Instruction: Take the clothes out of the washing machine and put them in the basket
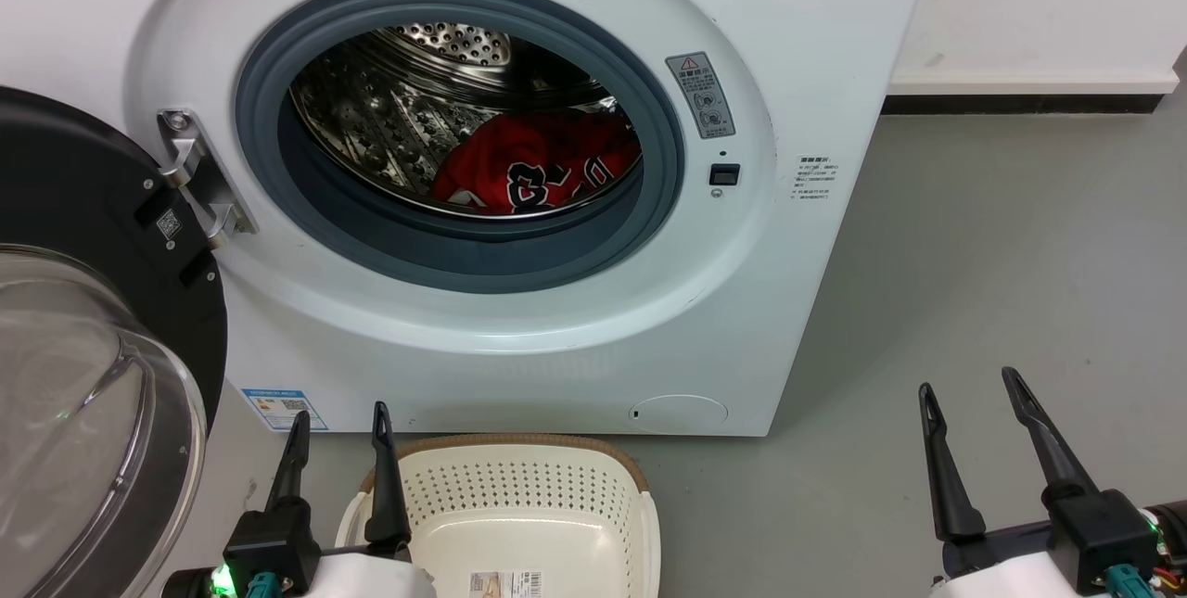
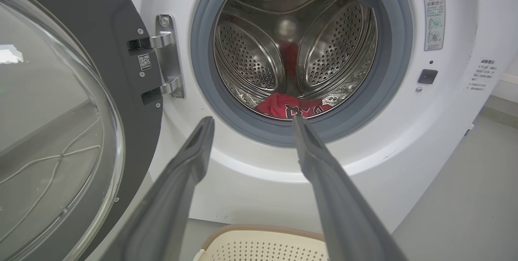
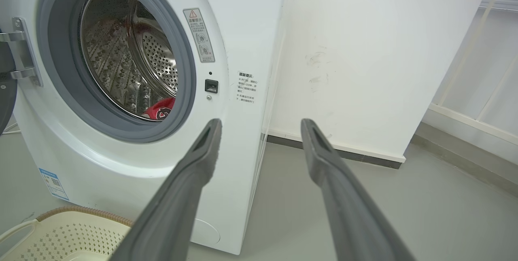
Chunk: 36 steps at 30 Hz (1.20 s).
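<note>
**Head view.** A large white front-loading washing machine (image 1: 556, 375) stands on a grey floor (image 1: 974, 255). Its black-rimmed clear glass door (image 1: 93, 394) is swung wide to the robot's left on a metal hinge (image 1: 199, 176). Inside the round grey rubber gasket (image 1: 464, 255), the perforated steel drum (image 1: 389, 116) is exposed. The bright red clothes (image 1: 547, 167) lie heaped at the bottom of the drum, toward its right side, with black white-edged numerals on the uppermost fabric. A small cream perforated plastic basket (image 1: 519, 487) with a brown woven-look rim sits on the floor just in front of the machine's base, below the porthole. Its bare bottom carries a small printed label (image 1: 505, 582).

The left gripper (image 1: 340, 413) is at lower left. Its two long dark fingers are spread apart and empty, and they point up the view. One finger overlaps the basket's left rim in the picture. The right gripper (image 1: 967, 382) is at lower right, above bare floor and to the right of the machine. Its fingers are likewise spread and empty.

**Left wrist view.** The fingers of the left gripper (image 2: 253, 118) frame the lower arc of the gasket. The clothes (image 2: 289, 107) show between the fingertips, deep in the drum and well apart from them. The basket (image 2: 263, 245) rim crosses the bottom edge.

**Right wrist view.** The right gripper (image 3: 261, 121) points past the machine's right front corner toward a white wall (image 3: 364, 50). A sliver of the clothes (image 3: 162, 111) shows through the porthole at left. The basket (image 3: 68, 232) lies at the lower left corner.
</note>
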Available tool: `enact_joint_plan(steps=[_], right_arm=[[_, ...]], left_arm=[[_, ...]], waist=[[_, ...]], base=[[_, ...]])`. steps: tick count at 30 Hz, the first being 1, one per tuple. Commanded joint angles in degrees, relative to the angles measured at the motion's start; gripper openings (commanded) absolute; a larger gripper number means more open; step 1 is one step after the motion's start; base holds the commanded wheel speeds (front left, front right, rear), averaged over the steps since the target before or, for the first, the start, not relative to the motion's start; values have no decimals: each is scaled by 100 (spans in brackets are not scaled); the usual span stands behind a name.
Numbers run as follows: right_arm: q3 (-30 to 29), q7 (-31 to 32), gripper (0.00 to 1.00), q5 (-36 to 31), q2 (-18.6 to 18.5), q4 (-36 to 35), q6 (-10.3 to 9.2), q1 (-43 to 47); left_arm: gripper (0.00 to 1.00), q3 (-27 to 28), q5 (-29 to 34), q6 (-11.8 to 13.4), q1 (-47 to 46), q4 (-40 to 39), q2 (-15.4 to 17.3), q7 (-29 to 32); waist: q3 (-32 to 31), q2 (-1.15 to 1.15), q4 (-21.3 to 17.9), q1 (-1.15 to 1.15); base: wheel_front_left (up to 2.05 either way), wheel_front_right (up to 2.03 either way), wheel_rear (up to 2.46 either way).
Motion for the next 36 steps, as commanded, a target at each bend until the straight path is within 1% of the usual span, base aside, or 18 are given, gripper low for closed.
enact_joint_plan(steps=[1, 26, 31, 36], right_arm=[[-1, -39, 100, -48, -10, -5, -3, 68], [-44, -29, 100, 112, -10, 95, -4, 42], [-44, -29, 100, 140, -9, 83, -4, -3], [33, -29, 100, 108, -9, 43, -4, -184]], left_arm=[[100, -9, 35, 14, 39, 9, 9, -44], [100, 32, -60, -5, 47, 188, 9, -32], [100, 38, 4, -34, -236, 322, 8, -32], [100, 112, 141, -213, -835, 680, 9, -32]], waist=[[-1, 0, 3, 0], [-5, 0, -4, 0], [55, 0, -11, 0], [263, 0, -99, 0]], base=[[0, 0, 0], [0, 0, 0], [0, 0, 0], [0, 0, 0]])
